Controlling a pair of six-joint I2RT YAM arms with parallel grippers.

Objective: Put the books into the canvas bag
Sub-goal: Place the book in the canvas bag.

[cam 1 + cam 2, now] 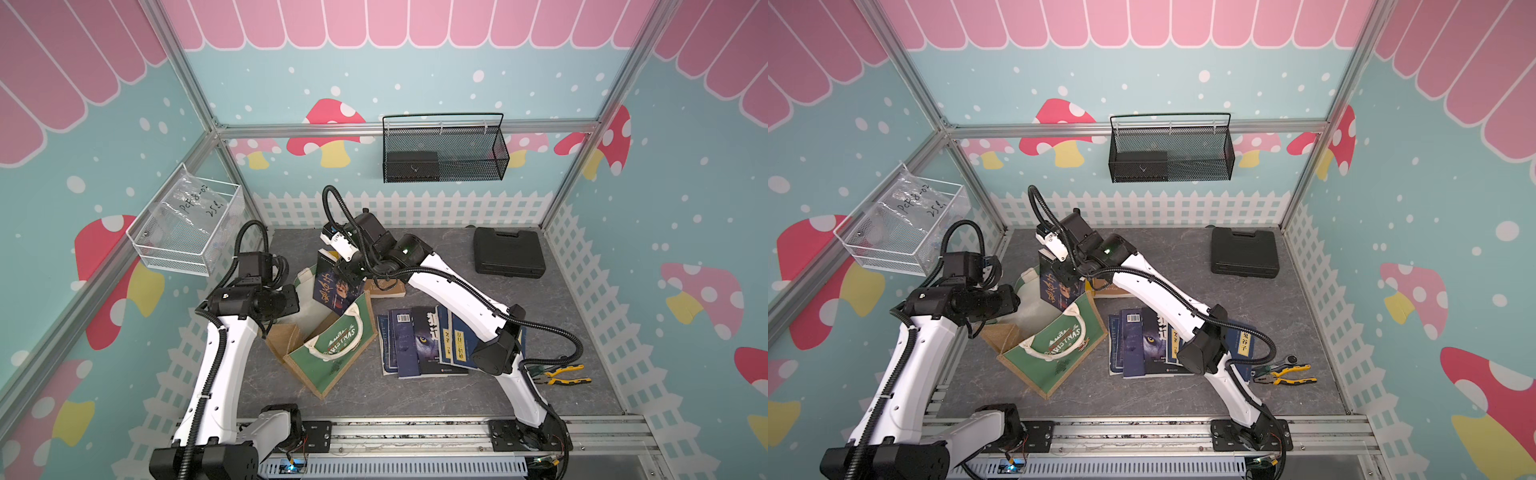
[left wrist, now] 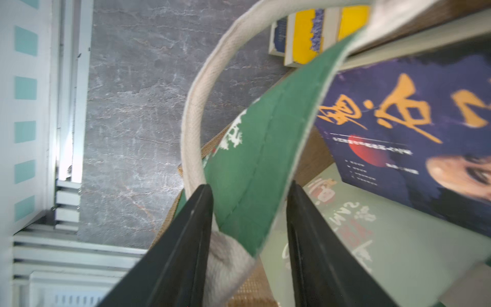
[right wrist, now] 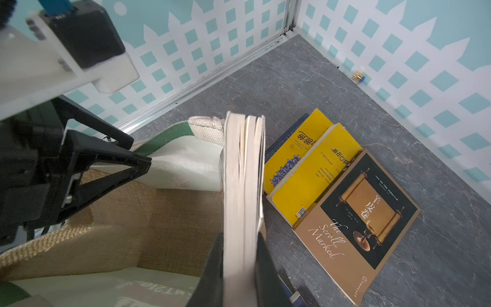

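Clamped tight in the right gripper [image 3: 240, 239]: 1 navy book [image 3: 241, 172] with orange lettering, held upright by its page edge. Lower end down inside the mouth of the canvas bag [image 1: 332, 357], upper end well above the rim in both top views.

At the left gripper [image 2: 249, 188]: jaws partly open, standing apart on either side of a green strip of the bag's wall, just beside a white handle [image 2: 194, 106]. No squeeze on the cloth to be seen, so nothing gripped.

Bag on the grey table [image 1: 415, 399], between the 2 arms, mouth gaping, green printed panel turned toward the camera in both top views.

Just beside the bag, on the robot's right: a loose pile of books [image 1: 399, 345], flat and overlapping, mostly navy. Among them 1 wolf-eye cover [image 1: 424, 340]; far side of the pile hidden under the right arm.

Behind the bag, flat on the table: 2 yellow books [image 3: 316, 175], overlapping, with a navy edge showing under them. Lapping over the nearer yellow one, 1 brown book [image 3: 358, 220] with a gold scroll picture.

Elsewhere: black case [image 1: 509, 251] near the far right corner, well apart from the books. Yellow-handled pliers [image 1: 565, 374] near the right arm's base. Black mesh basket [image 1: 444, 153] on the back wall, white wire basket [image 1: 187, 224] on the left wall.
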